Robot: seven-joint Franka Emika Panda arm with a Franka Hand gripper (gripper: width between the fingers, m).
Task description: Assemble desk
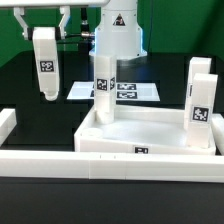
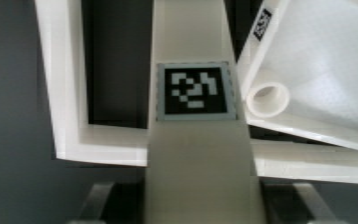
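One leg (image 1: 45, 63) hangs clamped in the fingers (image 1: 44, 33), well clear of the tabletop's (image 1: 150, 137) raised rim.

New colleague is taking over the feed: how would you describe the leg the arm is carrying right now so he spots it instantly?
Start at the tabletop with three legs standing in it. Look to the exterior view's left, above the black table: the gripper holds one white square-post leg in mid-air. It is the only leg not standing on the tabletop.
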